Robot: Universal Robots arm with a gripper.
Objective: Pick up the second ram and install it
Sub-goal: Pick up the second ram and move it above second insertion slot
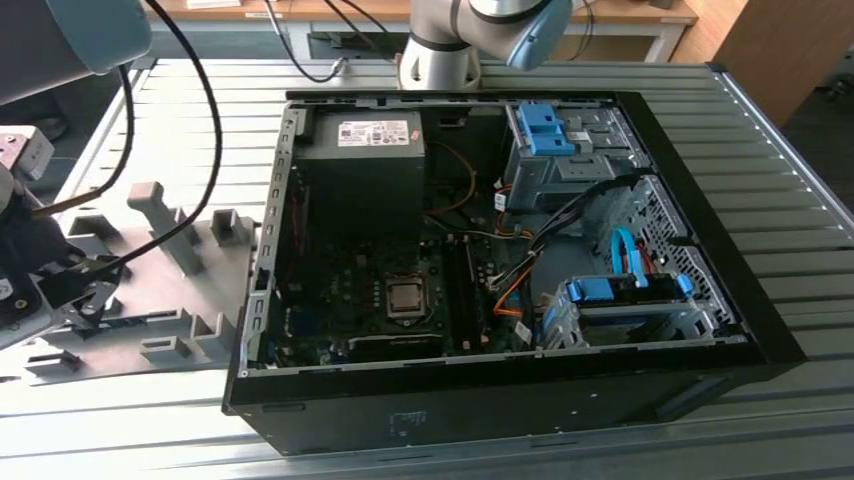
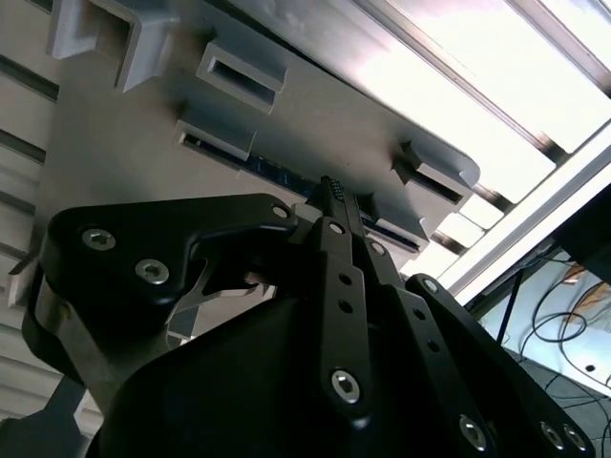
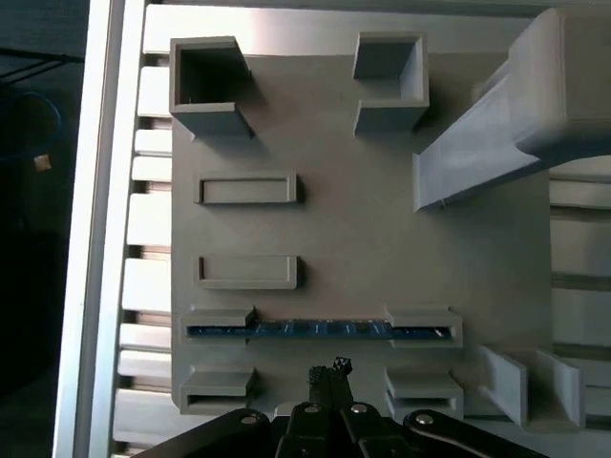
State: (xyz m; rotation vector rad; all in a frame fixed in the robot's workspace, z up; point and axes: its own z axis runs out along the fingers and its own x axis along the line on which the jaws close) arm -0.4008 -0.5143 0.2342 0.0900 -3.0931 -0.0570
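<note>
Step in hand: pick-up of the second ram (image 3: 315, 330), approach stage, judged from the pincer's position. The stick stands on its long edge in the grey slotted holder (image 3: 363, 219), with each end seated in a raised slotted block and its blue-green edge showing along the span between them. In the exterior view the holder (image 1: 147, 300) lies on the slatted metal table (image 1: 747, 120), at the exterior view's left of the open computer case (image 1: 747, 300) and just beside it. The pincer (image 3: 329, 367) is near the middle of the stick's length in both wrist views. Its fingertips are drawn together with no gap visible, and nothing is held between them. In the second wrist view the pincer (image 2: 333, 188) tip lies over the line of the stick (image 2: 272, 175); whether it touches the board cannot be told. The stick is not yet lifted and not yet installed; the motherboard (image 1: 387, 290) lies inside the case, well apart from the holder. Requirement for the grasp, as a judgement: the jaws must stand wider than the board's thickness, straddle its two flat faces between the end blocks, and close squarely, since a skewed grip could bind the stick in its slots.
</note>
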